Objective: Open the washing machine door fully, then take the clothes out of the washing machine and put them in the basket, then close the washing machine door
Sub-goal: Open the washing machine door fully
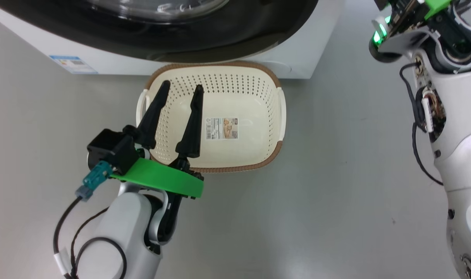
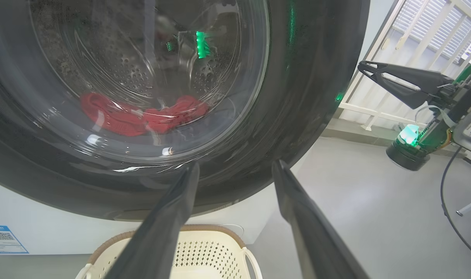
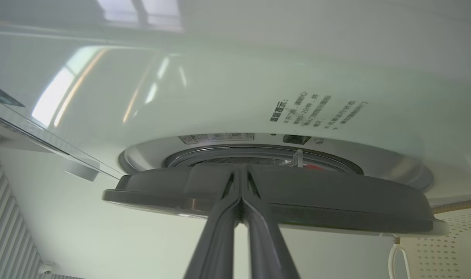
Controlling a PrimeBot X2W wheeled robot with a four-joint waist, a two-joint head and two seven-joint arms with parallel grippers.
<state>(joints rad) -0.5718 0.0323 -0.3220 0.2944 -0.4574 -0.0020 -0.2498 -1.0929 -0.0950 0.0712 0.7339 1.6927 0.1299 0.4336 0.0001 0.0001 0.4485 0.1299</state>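
A smooth grey floor (image 1: 336,174) runs under everything. At the top of the head view, the white washing machine (image 1: 115,58) stands on it, with a small blue label (image 1: 73,64) low on its front. The door (image 1: 220,35), with its glossy black rim, overhangs from above.

The left gripper (image 1: 182,86) hovers over the basket's left half. Its two dark fingers are spread wide with nothing between them, and they point toward the machine. In the left wrist view the red clothes (image 2: 142,116) lie at the bottom of the drum behind the door glass, above and beyond those fingertips and well apart from them.

The basket (image 1: 235,87) sits on the floor just in front of the machine, its far rim tucked under the door's lower edge and a sticker (image 1: 222,128) on its bottom.

Further right, a wide stretch of floor separates the basket from the robot's right arm. The right gripper (image 3: 241,172) is up at the door's edge with its fingers pressed together on nothing. The tips overlap the rim, but contact cannot be judged. A narrow gap shows between the rim and the machine front. Slatted windows (image 2: 425,31) close the room on the right.
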